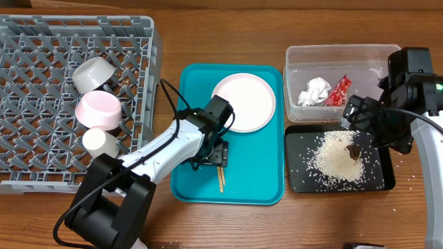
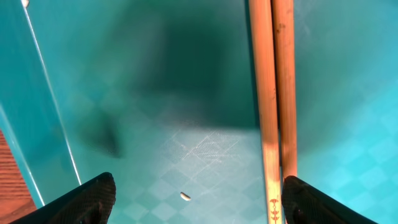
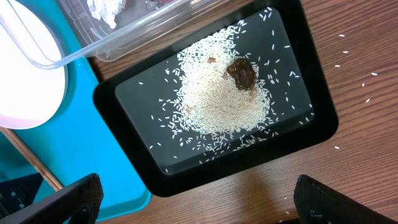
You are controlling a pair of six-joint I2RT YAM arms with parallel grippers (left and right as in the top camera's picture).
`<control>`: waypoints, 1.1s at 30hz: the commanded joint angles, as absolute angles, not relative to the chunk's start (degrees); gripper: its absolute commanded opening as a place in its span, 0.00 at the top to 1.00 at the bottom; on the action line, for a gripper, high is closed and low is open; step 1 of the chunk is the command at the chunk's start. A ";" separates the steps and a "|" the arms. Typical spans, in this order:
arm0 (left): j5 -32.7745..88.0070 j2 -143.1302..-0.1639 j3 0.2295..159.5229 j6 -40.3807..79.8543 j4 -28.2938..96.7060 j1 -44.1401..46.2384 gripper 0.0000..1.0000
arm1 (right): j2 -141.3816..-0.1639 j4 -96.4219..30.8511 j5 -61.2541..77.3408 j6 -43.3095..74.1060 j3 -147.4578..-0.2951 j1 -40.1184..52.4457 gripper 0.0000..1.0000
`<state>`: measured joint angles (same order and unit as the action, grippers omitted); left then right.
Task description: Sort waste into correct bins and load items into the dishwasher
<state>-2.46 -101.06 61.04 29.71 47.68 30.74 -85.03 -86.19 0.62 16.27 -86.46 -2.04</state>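
The left pincer [image 2: 198,183] hangs low over the teal tray [image 1: 197,186], near its 6 o'clock end, with its jaws wide. The wooden chopsticks [image 2: 268,93] lie side by side on the tray floor between the jaws, very close to the finger [image 2: 323,205] on the 3 o'clock side of the wrist view. I cannot tell if they touch it. One rice grain [image 2: 185,196] lies on the tray between the fingers.

The white plate [image 1: 244,102] sits at 1 o'clock on the same tray, apart from the chopsticks.

At 9 o'clock of the tray is the grey dish rack [image 1: 145,77]. It holds the pale bowl [image 1: 94,73], the pink-and-white bowl [image 1: 99,109] and the white cup [image 1: 99,142].

At 2 o'clock, the clear tub [image 1: 291,75] holds the napkin [image 1: 315,91] and the red wrapper [image 1: 339,90].

At 4 o'clock is the black tray [image 3: 124,106] with the rice [image 3: 217,99] and the brown scrap [image 3: 242,73]. Some grains lie on the worktop [image 3: 360,124] around it. The right pincer [image 3: 198,182] is above this tray, jaws wide and holding nothing.
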 commanded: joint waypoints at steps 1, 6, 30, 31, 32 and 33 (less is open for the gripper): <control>-3.57 -100.99 59.59 30.48 46.63 30.79 0.13 | -84.86 -86.13 0.05 16.32 -87.22 -2.00 0.00; -3.60 -100.99 57.80 30.48 44.91 30.79 0.12 | -84.86 -86.24 0.05 16.32 -87.22 -2.00 0.00; -3.68 -98.85 62.08 29.65 50.15 27.31 0.96 | -84.86 -86.54 0.05 16.32 -87.22 -2.00 0.00; -3.68 -98.26 63.18 29.08 51.07 26.57 0.96 | -84.86 -86.54 0.05 16.32 -87.22 -2.00 0.00; -3.68 -97.43 64.58 28.05 52.16 25.61 0.96 | -84.86 -86.54 0.08 16.32 -87.22 -2.00 0.00; -3.66 -96.53 65.98 26.81 53.23 24.64 0.96 | -84.86 -86.54 0.05 16.32 -87.22 -2.00 0.00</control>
<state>-2.44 -100.55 61.23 29.54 52.12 27.07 -85.03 -86.61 0.62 16.25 -86.46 -2.04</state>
